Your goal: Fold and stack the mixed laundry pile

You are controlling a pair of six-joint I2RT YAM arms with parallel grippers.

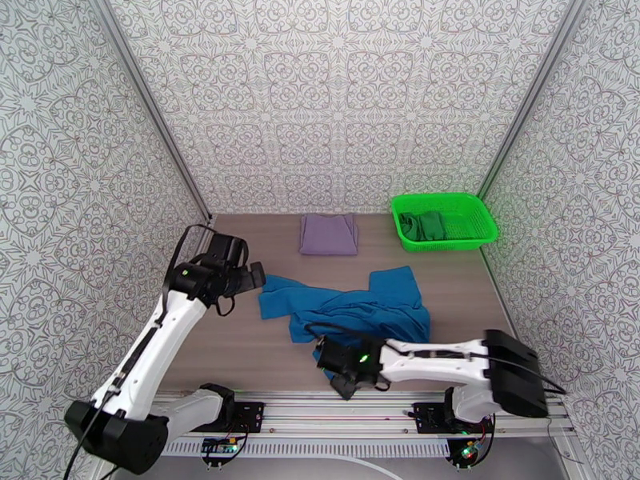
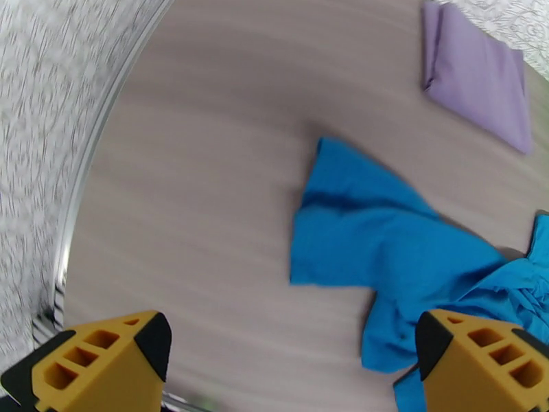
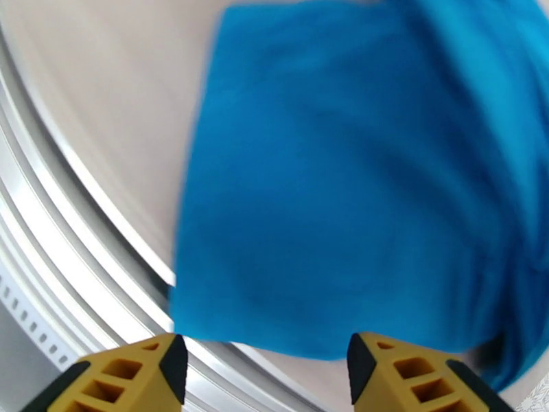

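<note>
Over the desk, the left fingers stand wide apart and empty, with the crumpled bright blue shirt just ahead to their right. The right fingers are also parted, gripping nothing, the shirt's edge just beyond them. The folded lavender-grey garment lies well past both. Farther off, the dark green garment sits in the green basket.
</note>
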